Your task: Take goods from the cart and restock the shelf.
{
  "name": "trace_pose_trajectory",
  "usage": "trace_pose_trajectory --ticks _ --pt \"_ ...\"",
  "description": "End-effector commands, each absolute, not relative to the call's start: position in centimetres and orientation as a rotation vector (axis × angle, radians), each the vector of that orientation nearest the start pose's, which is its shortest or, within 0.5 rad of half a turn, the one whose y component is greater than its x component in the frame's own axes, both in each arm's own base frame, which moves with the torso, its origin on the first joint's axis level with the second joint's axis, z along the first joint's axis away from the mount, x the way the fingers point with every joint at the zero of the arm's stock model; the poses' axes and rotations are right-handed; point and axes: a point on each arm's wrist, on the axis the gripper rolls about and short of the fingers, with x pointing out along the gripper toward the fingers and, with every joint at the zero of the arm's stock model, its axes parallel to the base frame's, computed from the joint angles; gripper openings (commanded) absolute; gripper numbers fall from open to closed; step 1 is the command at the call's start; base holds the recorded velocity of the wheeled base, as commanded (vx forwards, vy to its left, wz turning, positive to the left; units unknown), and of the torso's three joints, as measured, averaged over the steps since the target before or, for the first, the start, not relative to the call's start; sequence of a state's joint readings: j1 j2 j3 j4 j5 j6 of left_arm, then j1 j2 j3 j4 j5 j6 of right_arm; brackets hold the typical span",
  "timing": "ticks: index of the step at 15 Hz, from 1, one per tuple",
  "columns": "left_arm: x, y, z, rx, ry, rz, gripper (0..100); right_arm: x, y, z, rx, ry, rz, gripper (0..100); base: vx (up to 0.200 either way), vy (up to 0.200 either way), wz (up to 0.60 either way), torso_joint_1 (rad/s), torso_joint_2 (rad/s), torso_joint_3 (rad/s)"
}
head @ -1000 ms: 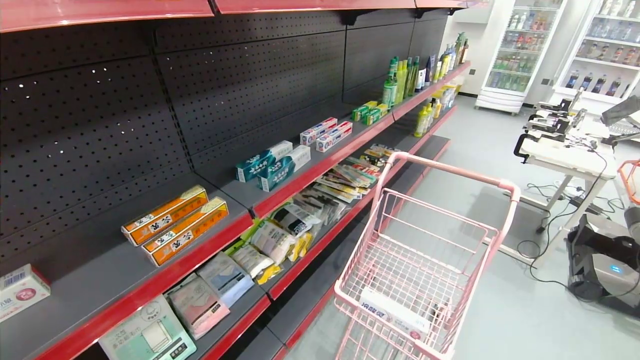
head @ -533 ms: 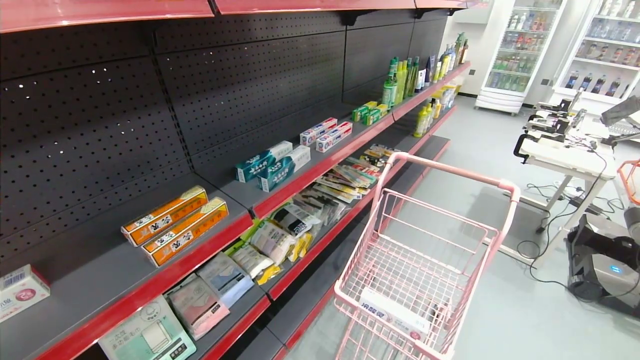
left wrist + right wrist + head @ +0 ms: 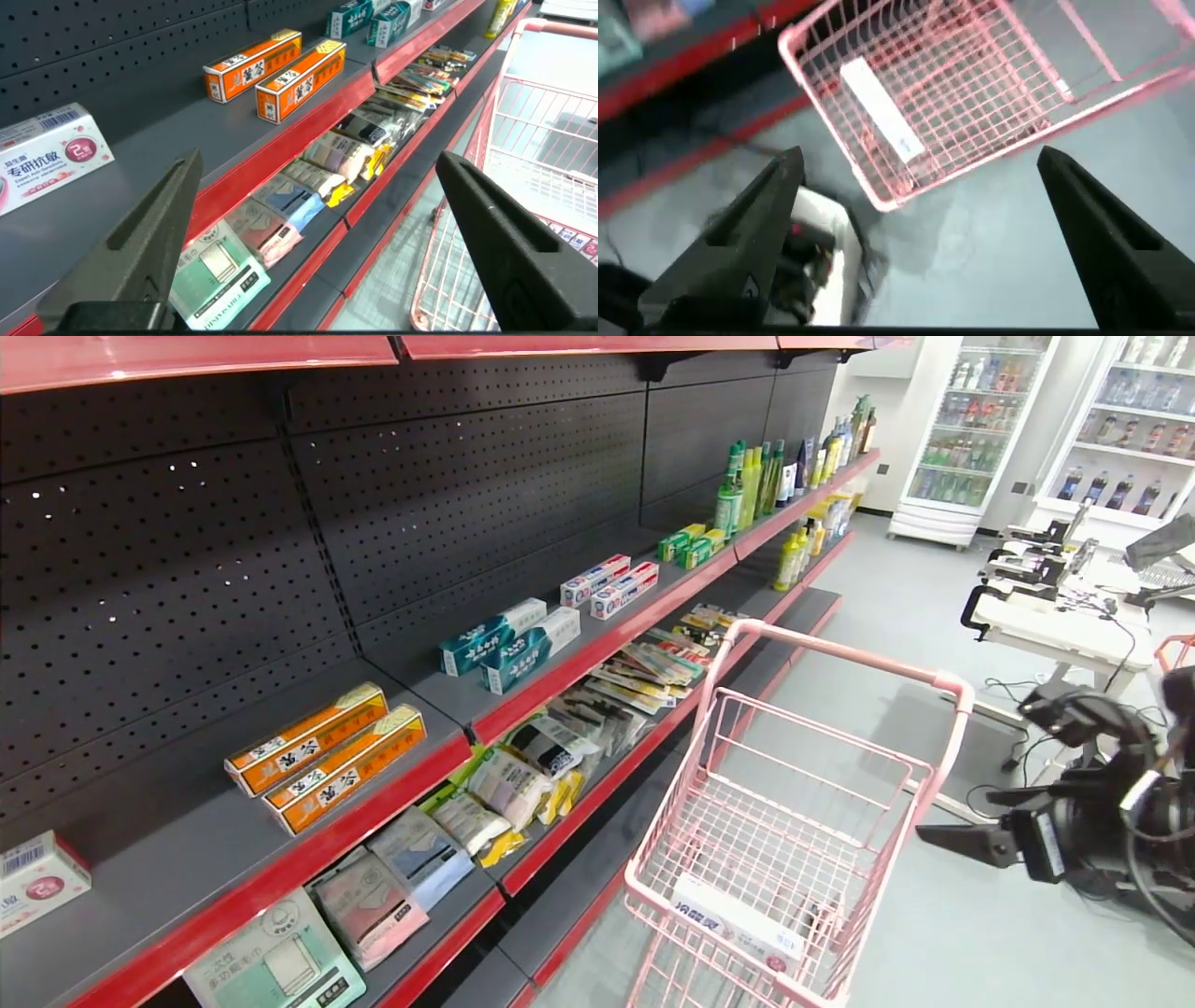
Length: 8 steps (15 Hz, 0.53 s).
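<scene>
A pink wire cart (image 3: 845, 656) stands in the aisle beside the shelf (image 3: 280, 882). One white box (image 3: 738, 919) lies on the cart's floor near its front end. My right gripper (image 3: 1004, 775) hangs open to the right of the cart, at about the height of its rim. In the right wrist view, the cart (image 3: 990, 103) and the white box (image 3: 882, 107) lie beyond my open right gripper (image 3: 924, 252). My left gripper (image 3: 322, 243) is open and empty, facing the red-edged shelf (image 3: 280, 154) with its orange boxes (image 3: 280, 70).
The middle shelf carries orange boxes (image 3: 327, 756), teal boxes (image 3: 509, 644), a white and pink box (image 3: 37, 877) and bottles (image 3: 747, 485) farther along. Packets (image 3: 485, 793) fill the lower shelf. A white table (image 3: 1055, 625) and drink fridges (image 3: 971, 429) stand behind. Bare floor (image 3: 934, 943) lies right of the cart.
My right arm has come into the head view from the right edge and now sits beside the cart. The cart and the goods have not moved.
</scene>
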State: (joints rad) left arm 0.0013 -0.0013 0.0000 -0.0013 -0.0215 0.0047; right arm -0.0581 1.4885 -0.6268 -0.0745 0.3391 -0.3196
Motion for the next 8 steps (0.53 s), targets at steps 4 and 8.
trace_pose_trajectory --ticks 4,8 --pt "-2.3 -0.1 7.6 0.005 -0.002 -0.02 100 27.8 -2.7 3.8 -0.26 0.952 0.59 100 0.0 0.0 0.0 0.0 0.0 0.0" --pt "-2.3 -0.1 7.6 0.005 -0.002 -0.02 100 29.5 -1.8 2.7 -0.271 0.956 0.623 100 0.0 0.0 0.0 0.0 0.0 0.0"
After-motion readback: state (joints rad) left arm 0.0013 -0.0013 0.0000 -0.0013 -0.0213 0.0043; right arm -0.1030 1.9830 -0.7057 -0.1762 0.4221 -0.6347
